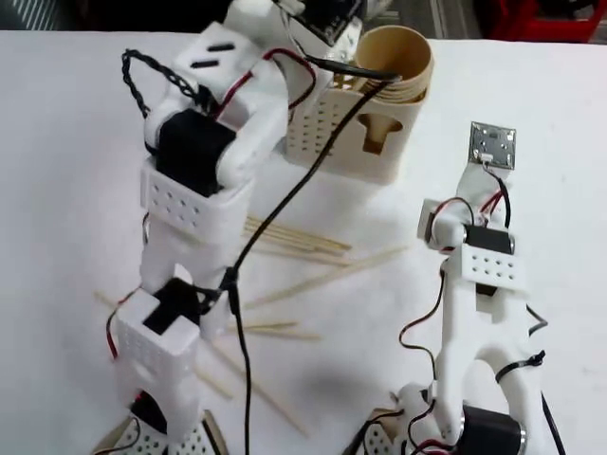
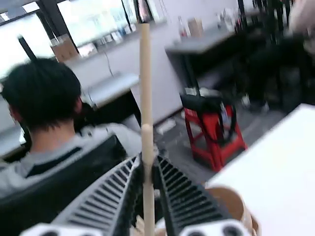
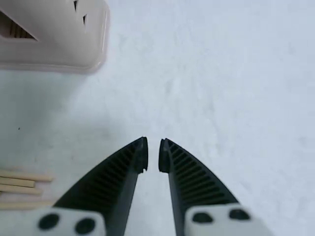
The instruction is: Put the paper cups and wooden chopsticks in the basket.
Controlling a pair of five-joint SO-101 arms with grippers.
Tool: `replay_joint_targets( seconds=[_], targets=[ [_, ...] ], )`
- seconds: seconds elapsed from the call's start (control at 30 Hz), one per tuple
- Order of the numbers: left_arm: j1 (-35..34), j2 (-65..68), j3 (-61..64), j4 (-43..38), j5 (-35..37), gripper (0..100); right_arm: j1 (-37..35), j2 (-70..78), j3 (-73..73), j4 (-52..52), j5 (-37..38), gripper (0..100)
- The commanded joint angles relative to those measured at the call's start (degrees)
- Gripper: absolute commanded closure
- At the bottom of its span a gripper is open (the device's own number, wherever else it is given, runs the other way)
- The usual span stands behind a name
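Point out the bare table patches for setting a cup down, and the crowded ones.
Free: the table left of the left arm, and the stretch between the basket and the right arm, out to the far right edge. Crowded: between the arms, where wooden chopsticks lie scattered.
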State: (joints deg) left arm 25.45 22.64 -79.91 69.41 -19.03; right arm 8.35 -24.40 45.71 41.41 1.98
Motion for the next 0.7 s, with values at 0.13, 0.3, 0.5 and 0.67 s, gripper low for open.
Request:
replay_joint_targets(
  seconds=[0.13, 0.3, 0.5, 0.67],
  targets=[
    [-0.57, 5.23, 2.81, -18.81, 3.96, 98, 0.13, -0.13, -0.62, -0.75, -0.09, 94.6],
    [-0.66, 10.86, 3.96, -24.26, 3.96, 98, 0.13, -0.13, -0.62, -0.75, -0.09, 94.6],
    [-3.47, 17.63, 3.78, -24.44, 3.96, 98, 0.13, -0.13, -0.62, -0.75, -0.09, 94.6],
    [-5.67, 19.82, 3.69, -20.66, 4.04, 94, 0.04, -0.13, -0.62, -0.75, -0.09, 94.6]
  ],
)
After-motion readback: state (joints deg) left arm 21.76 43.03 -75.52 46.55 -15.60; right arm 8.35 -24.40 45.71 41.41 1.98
